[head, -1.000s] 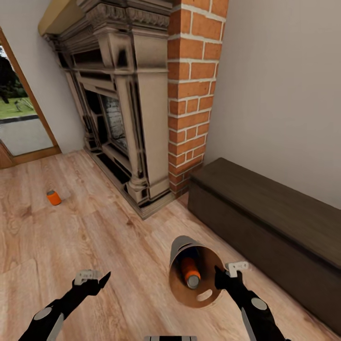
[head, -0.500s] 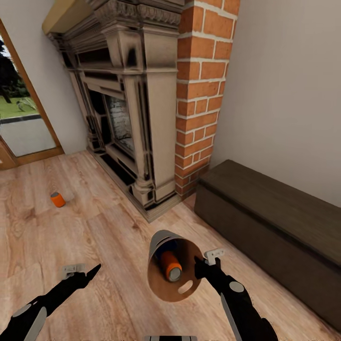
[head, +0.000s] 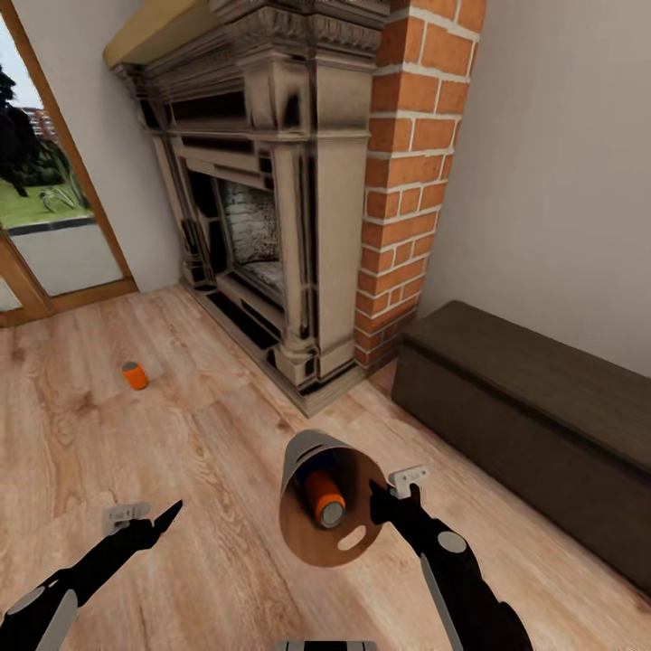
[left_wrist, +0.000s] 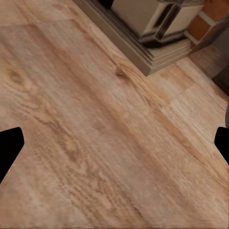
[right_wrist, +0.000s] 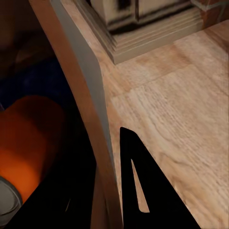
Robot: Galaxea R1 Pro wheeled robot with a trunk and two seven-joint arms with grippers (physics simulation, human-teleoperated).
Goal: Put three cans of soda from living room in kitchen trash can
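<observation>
Nearest the robot, the right gripper [head: 384, 500] pinches the rim of the tash can [head: 316, 506] between its fingers, one dark finger [right_wrist: 143, 186] lying outside the grey wall in the right wrist view. The bin is carried tilted, its mouth turned toward the camera, with an orange can of soda [head: 323, 498] lying inside and a dark blue shape behind it that may be a second can. The left gripper [head: 149, 523] hangs empty over the wood floor [head: 181, 434], fingers spread. Compared with a second ago, the whole scene has slid rightward and the fireplace [head: 271, 208] looks closer, so the base has turned or rolled. The remaining orange can [head: 135, 375] stands on the floor near the glass door [head: 45, 217], now nearer the view's middle. The robot seems to be heading for that last can.
</observation>
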